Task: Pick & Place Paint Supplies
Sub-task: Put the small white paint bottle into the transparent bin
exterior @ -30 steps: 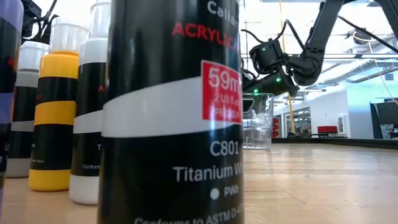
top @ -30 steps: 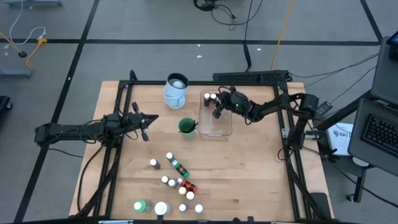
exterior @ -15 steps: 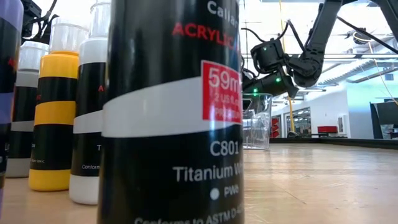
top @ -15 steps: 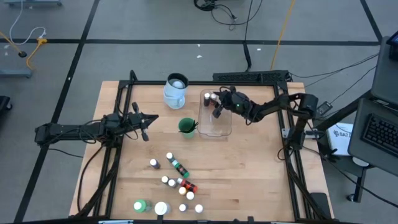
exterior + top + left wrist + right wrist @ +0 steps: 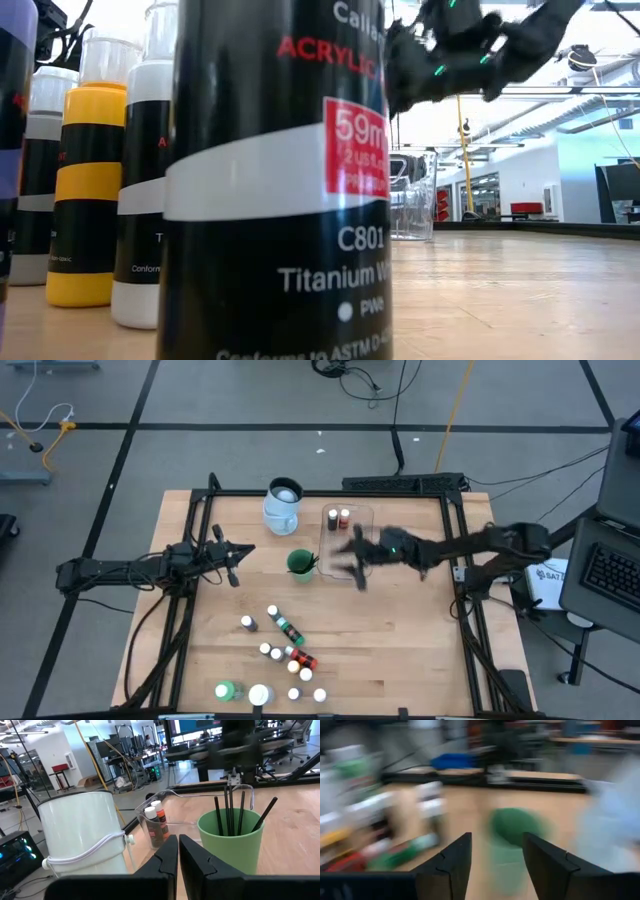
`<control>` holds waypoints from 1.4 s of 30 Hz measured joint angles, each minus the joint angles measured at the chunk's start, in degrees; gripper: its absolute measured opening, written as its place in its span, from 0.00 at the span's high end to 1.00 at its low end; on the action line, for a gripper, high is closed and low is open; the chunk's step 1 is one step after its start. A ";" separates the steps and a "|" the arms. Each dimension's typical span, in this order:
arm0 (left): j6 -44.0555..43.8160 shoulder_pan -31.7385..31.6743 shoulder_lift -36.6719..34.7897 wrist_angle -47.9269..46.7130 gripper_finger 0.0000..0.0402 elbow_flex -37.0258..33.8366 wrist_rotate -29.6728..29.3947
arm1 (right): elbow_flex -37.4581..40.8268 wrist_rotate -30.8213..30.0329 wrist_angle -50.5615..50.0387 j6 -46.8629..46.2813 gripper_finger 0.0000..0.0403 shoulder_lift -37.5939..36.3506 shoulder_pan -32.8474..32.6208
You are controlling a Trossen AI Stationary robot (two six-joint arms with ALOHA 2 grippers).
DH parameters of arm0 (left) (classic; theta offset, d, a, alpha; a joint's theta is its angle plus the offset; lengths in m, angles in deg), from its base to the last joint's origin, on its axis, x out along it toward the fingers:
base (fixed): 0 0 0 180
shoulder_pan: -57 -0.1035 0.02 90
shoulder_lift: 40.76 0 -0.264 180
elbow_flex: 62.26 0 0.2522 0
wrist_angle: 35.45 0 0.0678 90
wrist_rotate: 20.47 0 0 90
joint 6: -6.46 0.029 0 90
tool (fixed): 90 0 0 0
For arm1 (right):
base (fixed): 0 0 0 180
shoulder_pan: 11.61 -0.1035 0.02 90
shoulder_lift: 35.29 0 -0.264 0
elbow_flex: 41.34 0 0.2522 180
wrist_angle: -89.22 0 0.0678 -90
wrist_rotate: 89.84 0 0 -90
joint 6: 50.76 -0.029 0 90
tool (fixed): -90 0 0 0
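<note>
1. Far out on the left side of the green cup we find the left gripper, high over the wood, its two fingers pressed together on nothing.
2. Just behind and left of that cup sits the pale jug.
3. In the green cup itself stand the dark brushes, leaning against its rim.
4. Well in front of the cup, toward the near table edge, we see the scattered paint bottles, most upright, a couple lying down; the larger green bottle and the white jar sit nearest that edge.
5. Right beside the cup is the clear tub, with two small bottles standing in its far end.
6. Over the tub's near end, just right of the cup, we spot the right gripper, blurred; from its wrist camera the fingers stand apart with nothing between them.
</note>
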 joint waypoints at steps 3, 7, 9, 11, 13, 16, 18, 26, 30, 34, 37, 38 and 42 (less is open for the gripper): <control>-0.13 0.01 0.00 0.00 0.95 0.00 0.01 | 3.79 2.03 -1.03 3.24 0.62 -3.92 -6.27; -0.15 0.01 0.00 0.41 0.95 0.00 0.14 | 11.75 1.90 11.72 4.29 0.68 -5.49 -13.55; -0.51 0.02 -0.01 1.92 0.95 -0.02 0.27 | 14.86 2.06 15.40 6.23 0.72 -5.53 -16.02; -1.77 0.01 -0.02 2.76 0.95 -0.02 0.32 | 17.41 1.90 16.63 8.69 0.77 -5.45 -17.50; -1.95 0.01 -0.02 2.91 0.95 -0.02 0.33 | 19.14 1.54 16.77 11.78 0.81 -5.45 -18.41; -1.75 0.01 -0.02 2.87 0.95 -0.02 0.33 | 20.30 1.74 17.26 15.12 0.88 -5.42 -18.90; -1.75 0.02 -0.02 2.88 0.95 -0.02 0.33 | 20.35 1.63 17.54 16.15 0.92 -5.47 -18.86; -1.69 0.01 -0.02 2.77 0.95 -0.02 0.37 | 20.37 1.60 17.56 18.42 0.97 -3.59 -16.33; -1.68 0.02 -0.02 2.62 0.95 -0.02 0.39 | 20.39 1.62 20.07 17.22 0.96 -1.15 -15.36; -1.75 0.02 -0.02 2.56 0.95 -0.02 0.42 | 20.39 1.63 23.65 17.20 0.96 1.61 -15.28; -1.75 0.02 -0.02 2.56 0.95 -0.02 0.42 | 20.23 1.62 24.19 17.71 0.96 2.59 -15.29; -1.75 0.02 -0.02 2.56 0.95 -0.02 0.42 | 20.22 1.63 24.02 18.24 0.96 2.58 -15.29; -1.46 0.02 -0.02 2.49 0.95 -0.02 0.39 | 19.16 -0.87 23.76 17.70 0.96 2.60 -15.63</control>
